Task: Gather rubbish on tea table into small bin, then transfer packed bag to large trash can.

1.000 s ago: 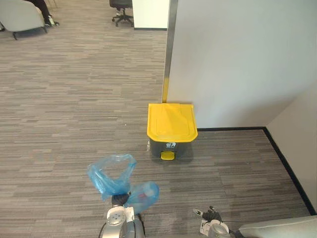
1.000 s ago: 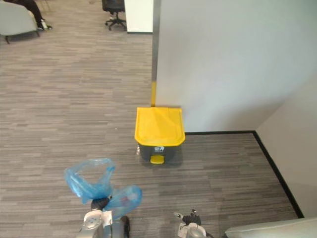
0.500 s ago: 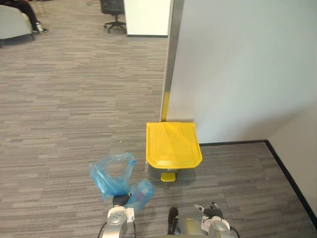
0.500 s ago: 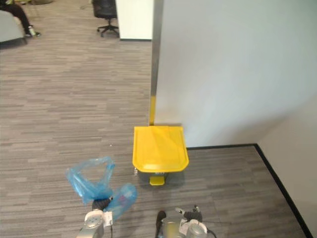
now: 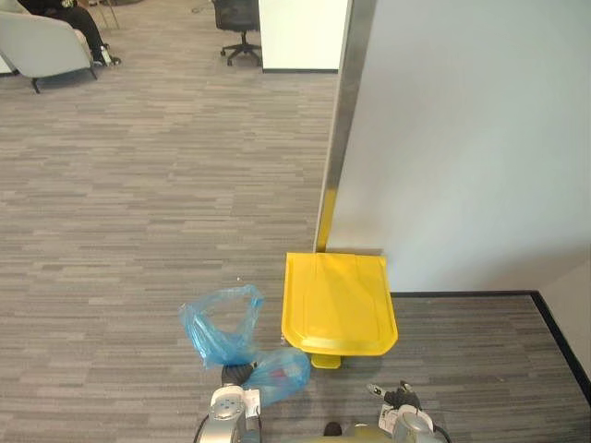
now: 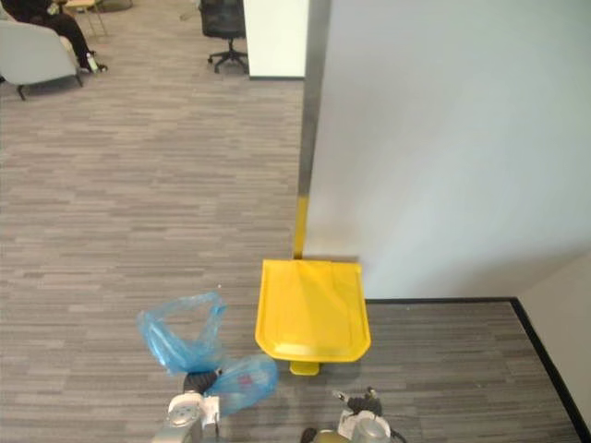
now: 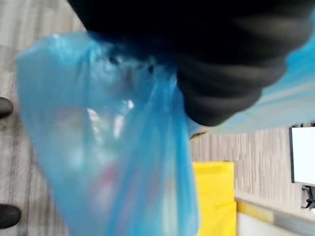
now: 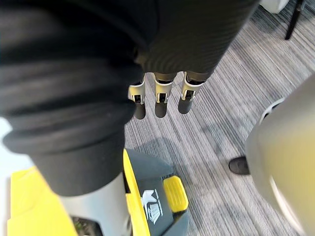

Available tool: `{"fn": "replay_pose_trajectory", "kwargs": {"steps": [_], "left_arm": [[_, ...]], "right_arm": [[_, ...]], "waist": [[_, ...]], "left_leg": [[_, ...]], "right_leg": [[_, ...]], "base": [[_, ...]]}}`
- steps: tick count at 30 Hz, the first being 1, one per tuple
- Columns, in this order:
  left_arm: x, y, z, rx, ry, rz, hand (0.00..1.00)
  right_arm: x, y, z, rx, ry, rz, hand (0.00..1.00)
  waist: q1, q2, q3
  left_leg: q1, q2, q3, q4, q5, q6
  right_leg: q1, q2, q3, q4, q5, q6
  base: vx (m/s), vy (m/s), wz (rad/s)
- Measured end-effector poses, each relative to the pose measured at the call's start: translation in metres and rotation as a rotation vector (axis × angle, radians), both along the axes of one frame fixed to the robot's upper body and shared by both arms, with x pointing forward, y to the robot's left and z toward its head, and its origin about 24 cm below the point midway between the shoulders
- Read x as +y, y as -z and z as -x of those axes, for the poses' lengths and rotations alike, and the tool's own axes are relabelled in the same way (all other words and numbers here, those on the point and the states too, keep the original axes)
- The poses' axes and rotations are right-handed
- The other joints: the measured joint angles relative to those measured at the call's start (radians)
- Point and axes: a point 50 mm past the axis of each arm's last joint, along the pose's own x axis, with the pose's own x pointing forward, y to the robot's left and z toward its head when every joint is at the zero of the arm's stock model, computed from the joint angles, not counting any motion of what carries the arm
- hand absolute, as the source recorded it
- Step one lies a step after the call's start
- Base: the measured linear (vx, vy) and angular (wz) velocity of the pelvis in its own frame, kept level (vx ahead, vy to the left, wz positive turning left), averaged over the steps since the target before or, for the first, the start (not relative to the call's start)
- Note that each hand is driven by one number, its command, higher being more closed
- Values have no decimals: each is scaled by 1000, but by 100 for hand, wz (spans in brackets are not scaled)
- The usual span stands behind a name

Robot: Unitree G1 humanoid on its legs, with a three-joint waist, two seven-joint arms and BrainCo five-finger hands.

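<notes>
Here we are at the corner, and the bag (image 5: 224,329) is up off the carpet (image 5: 138,212). It is blue and see-through. The left hand (image 5: 237,373) is closed round its gathered neck, low in the eye view, and carries it. One loose loop of plastic stands up above the fist. A fuller bulge hangs out to the right side, with something pale and something reddish dimly showing through it in the left wrist view (what exactly, I can't make out).

The bag sits just to the left of the bin (image 5: 338,302) and is not over it. Its bulging part is close to the bin's near left corner. Whether plastic and bin touch is hard to tell from above.

The bin has a grey body under a bright yellow lid (image 6: 313,309), and the lid is down flat. It stands backed against the white wall (image 5: 462,138), right at the foot of a metal post (image 5: 344,120). A yellow foot pedal (image 8: 175,193) pokes out at the front.

The right hand (image 8: 161,100) hangs low, to the right of the bag. Its fingers are straight and loose with nothing in them, dangling above the carpet just in front of the pedal.

Far back across the room stand a pale armchair (image 5: 42,43) and a black office chair (image 5: 242,20).
</notes>
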Motion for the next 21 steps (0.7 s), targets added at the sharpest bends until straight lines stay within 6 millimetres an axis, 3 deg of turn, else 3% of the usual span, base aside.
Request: {"fn": "replay_pose_trajectory", "kwargs": {"steps": [5, 15, 18, 20, 21], "left_arm": [[12, 3, 1, 25, 13, -43, 100], [17, 17, 25, 118, -47, -33, 100], [15, 19, 32, 133, -65, -23, 100], [18, 18, 29, 124, -67, -32, 100], [18, 17, 28, 120, -68, -32, 100]], "right_arm": [[-1, 0, 1, 4, 20, -2, 0], [3, 1, 0, 11, 8, -12, 0], [6, 2, -1, 12, -8, -15, 0], [7, 2, 0, 14, -13, -14, 0], [6, 2, 1, 16, -10, -12, 0]], "waist": [[-1, -14, -1], [5, -30, 10], [8, -45, 14], [13, -68, 25], [12, -72, 27]], "left_leg": [[14, -53, 48, -11, 7, 12], [49, -72, 49, -88, 43, 38], [49, -79, 44, -99, 51, 40], [47, -105, 36, -81, 34, 59], [39, -103, 18, -68, 17, 53]], "right_leg": [[-5, -45, 54, -15, 33, 43], [-7, -46, 58, -41, 48, 38], [-13, -52, 57, -37, 43, 46], [-34, -84, 46, 39, -3, 81], [-42, -91, 40, 64, -12, 82]], "base": [[-17, 167, -24], [-76, 3, -4], [-99, -10, 3], [-79, 24, 14], [-57, 40, 37]]}}
